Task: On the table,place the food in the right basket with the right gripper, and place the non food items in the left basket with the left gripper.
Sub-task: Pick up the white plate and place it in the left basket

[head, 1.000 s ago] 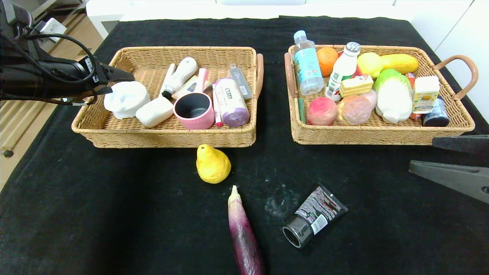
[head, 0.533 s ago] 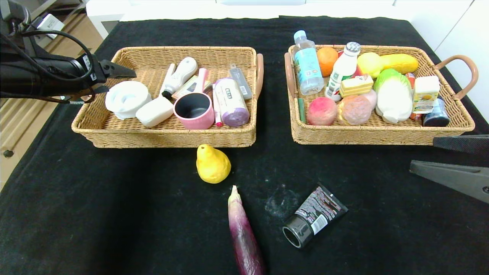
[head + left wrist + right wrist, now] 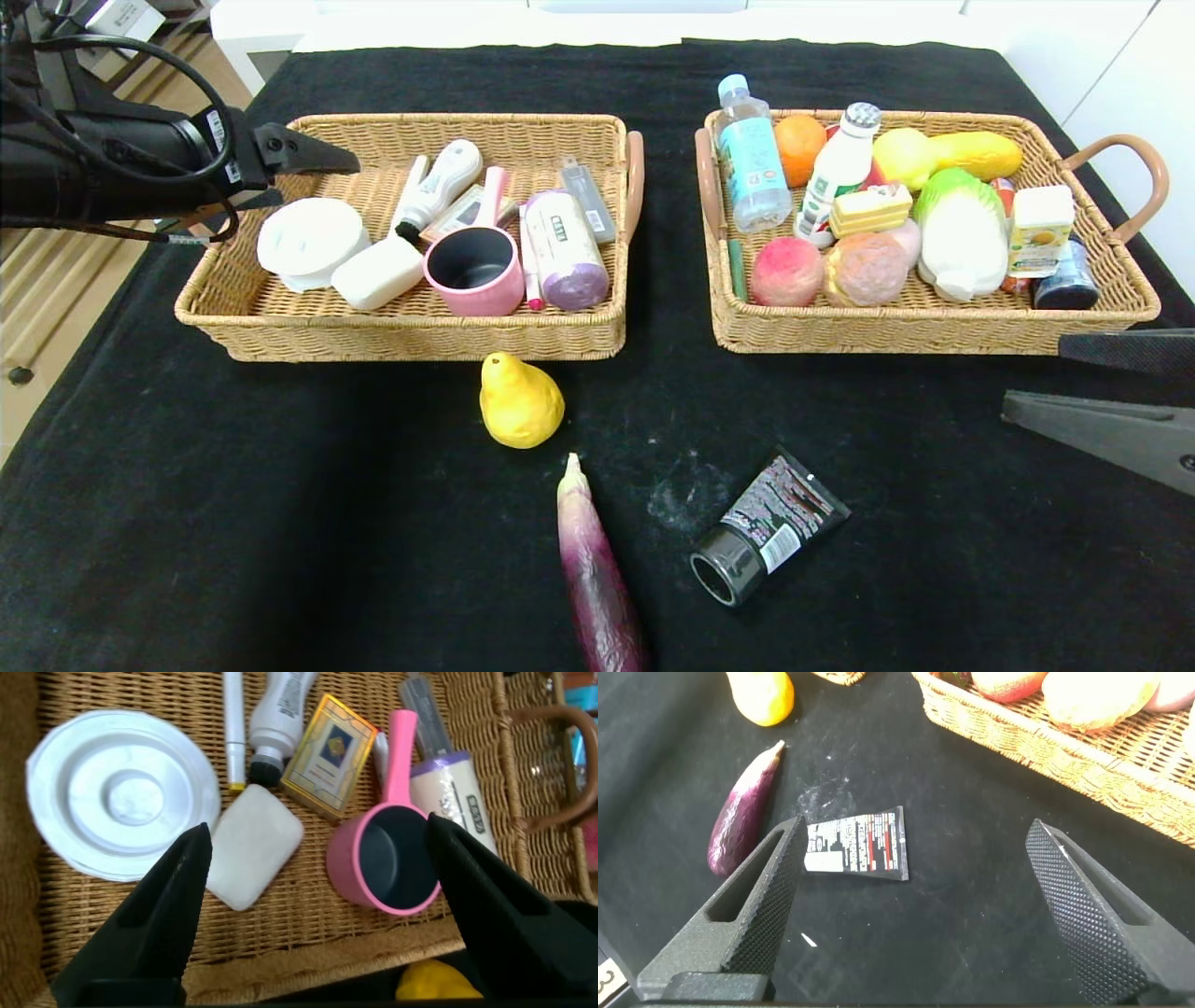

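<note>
The white disc [image 3: 308, 241] lies flat in the left basket [image 3: 411, 327], also in the left wrist view [image 3: 121, 789]. My left gripper [image 3: 319, 183] hovers open and empty above that basket's far left part [image 3: 318, 826]. On the table [image 3: 280, 523] lie the yellow pear [image 3: 519, 403], the purple eggplant [image 3: 597, 569] and the black tube [image 3: 766, 527]. My right gripper [image 3: 1074, 378] is open and empty at the right edge, in front of the right basket [image 3: 924, 327]; the tube [image 3: 857, 846] lies ahead of it. The yellow carton [image 3: 1041, 229] stands in the right basket; the red can is mostly hidden.
The left basket also holds a pink mug [image 3: 474, 271], a white soap bar [image 3: 378, 273] and several toiletries. The right basket is crowded with a water bottle [image 3: 752, 159], fruit and a cabbage [image 3: 962, 233]. The table's left edge [image 3: 84, 355] drops to the floor.
My left gripper has lifted away from the white disc and moved right and farther back over the basket. The disc has settled flat. The right arm has not moved.
</note>
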Available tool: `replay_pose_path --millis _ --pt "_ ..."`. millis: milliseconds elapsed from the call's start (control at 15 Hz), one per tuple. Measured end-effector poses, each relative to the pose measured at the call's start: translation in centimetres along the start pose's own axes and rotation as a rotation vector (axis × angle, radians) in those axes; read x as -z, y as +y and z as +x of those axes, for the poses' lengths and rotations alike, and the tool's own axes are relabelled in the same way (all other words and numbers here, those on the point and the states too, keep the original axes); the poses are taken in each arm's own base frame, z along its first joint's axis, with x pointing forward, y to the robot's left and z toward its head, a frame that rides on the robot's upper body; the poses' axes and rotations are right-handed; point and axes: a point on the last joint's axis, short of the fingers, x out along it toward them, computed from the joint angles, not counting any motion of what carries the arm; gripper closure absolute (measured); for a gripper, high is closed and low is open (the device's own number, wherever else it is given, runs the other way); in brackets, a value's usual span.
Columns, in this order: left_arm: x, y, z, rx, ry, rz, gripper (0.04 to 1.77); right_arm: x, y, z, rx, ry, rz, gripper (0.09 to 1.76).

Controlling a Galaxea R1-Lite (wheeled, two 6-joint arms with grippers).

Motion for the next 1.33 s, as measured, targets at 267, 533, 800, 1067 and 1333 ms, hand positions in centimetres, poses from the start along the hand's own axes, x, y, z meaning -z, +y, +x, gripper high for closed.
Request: replay_pose_path --millis 267,533,800,1067,1333 --pt "1.1 -3.2 -1.5 0.091 0.021 0.075 0.14 0.0 0.0 0.0 0.000 0.000 0.000 0.14" --pt "3.0 -6.5 -3.1 0.206 0.055 0.135 0.12 0.0 0.0 0.0 0.000 0.000 0.000 0.14" --pt "5.6 -9.6 -4.5 0.334 0.114 0.227 0.11 0.0 0.0 0.0 0.001 -0.002 0.000 0.14" --pt "8.0 -11.7 -5.2 0.435 0.172 0.297 0.11 -0.1 0.0 0.0 0.002 -0.003 -0.001 0.14" --pt "9.9 -13.3 -5.2 0.490 0.180 0.335 0.10 -0.1 0.0 0.0 0.003 -0.002 0.000 0.14"
